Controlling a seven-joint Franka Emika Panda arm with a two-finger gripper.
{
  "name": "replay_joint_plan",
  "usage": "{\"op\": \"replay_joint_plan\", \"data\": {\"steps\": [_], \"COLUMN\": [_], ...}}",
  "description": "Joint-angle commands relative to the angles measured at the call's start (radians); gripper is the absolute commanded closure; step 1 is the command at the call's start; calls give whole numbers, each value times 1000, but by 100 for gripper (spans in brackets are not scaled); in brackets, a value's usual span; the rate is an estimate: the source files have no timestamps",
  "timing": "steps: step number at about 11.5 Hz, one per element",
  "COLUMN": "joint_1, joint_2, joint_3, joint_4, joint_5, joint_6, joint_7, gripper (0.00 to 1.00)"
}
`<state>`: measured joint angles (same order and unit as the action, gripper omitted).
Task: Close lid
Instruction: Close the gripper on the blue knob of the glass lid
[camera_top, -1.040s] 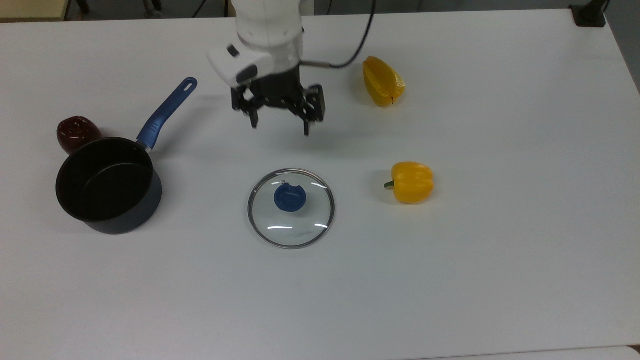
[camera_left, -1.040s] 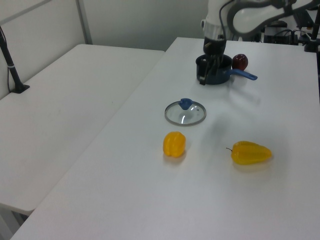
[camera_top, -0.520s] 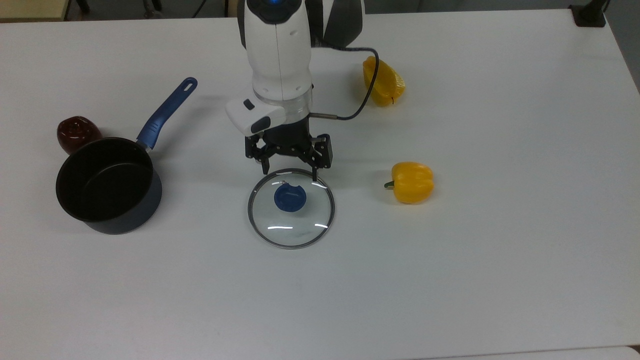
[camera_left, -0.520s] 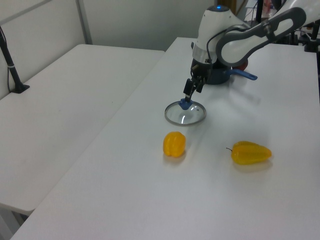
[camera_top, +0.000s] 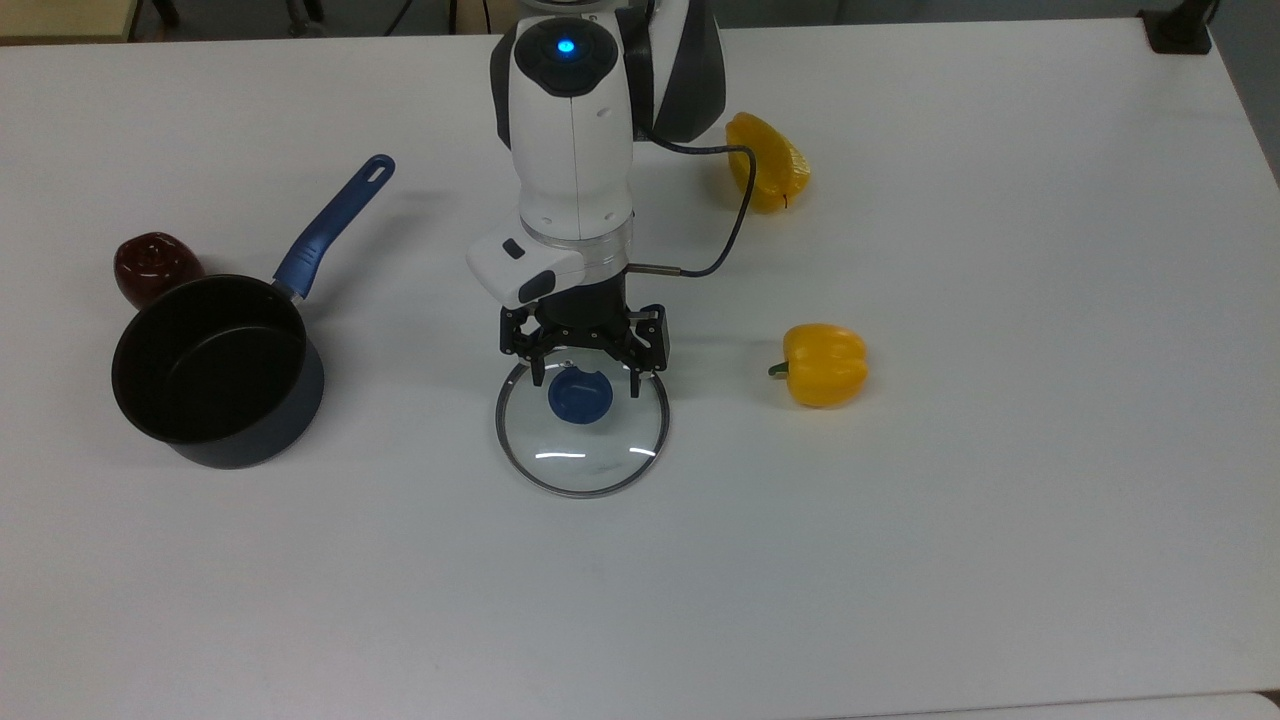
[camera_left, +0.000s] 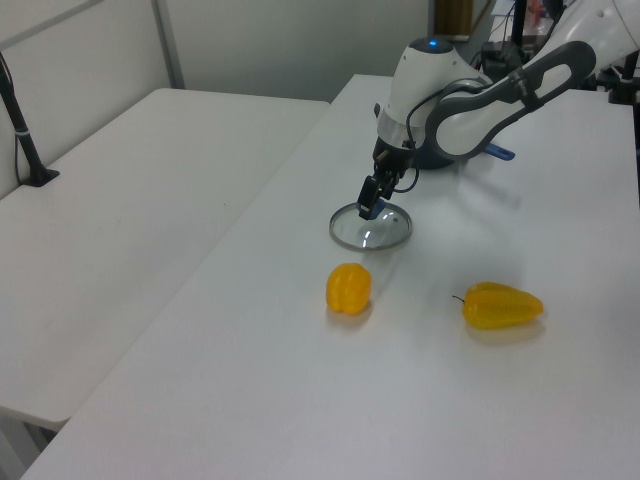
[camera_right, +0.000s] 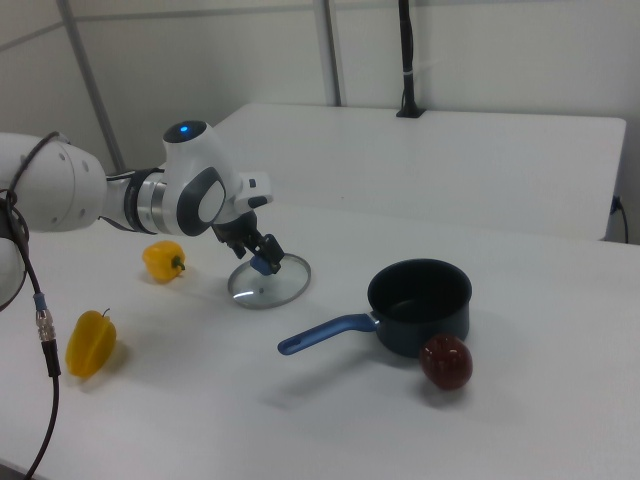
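The round glass lid (camera_top: 585, 450) with its metal rim lies flat on the white table, blue knob (camera_top: 580, 398) up. My gripper (camera_top: 585, 380) hangs low over it and is open, one finger on each side of the knob, not closed on it. The left view shows the gripper (camera_left: 368, 204) at the lid's (camera_left: 372, 231) far edge. In the right view the gripper (camera_right: 260, 258) tilts down onto the lid (camera_right: 270, 285). The dark saucepan (camera_top: 262, 438) with a blue handle (camera_top: 331, 224) stands uncovered at the top view's left, well apart from the lid.
A dark red fruit (camera_top: 152, 266) sits right behind the saucepan (camera_right: 420, 331). One yellow pepper (camera_top: 825, 364) lies to the top view's right of the lid, another (camera_top: 767, 162) farther back beside the arm. My arm's cable (camera_top: 728, 230) loops near that one.
My arm has come forward and down from the table's far middle to the lid. The open fingers now flank the blue knob. Lid, saucepan and peppers have not moved.
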<state>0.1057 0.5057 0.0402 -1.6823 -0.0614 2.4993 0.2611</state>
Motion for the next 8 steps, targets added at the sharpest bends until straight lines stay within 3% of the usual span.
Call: {"op": "replay_joint_plan", "data": {"steps": [1, 2, 3, 6, 8], "joint_1": [9, 9, 9, 11, 9], "joint_2": [19, 19, 19, 17, 5], "joint_3": [-6, -6, -6, -6, -8], "joint_4": [29, 29, 29, 29, 29], "joint_5": [-40, -41, -43, -51, -54], "joint_6": [16, 16, 16, 15, 4], "joint_7": [24, 24, 24, 24, 24], "gripper": [19, 29, 33, 39, 60]}}
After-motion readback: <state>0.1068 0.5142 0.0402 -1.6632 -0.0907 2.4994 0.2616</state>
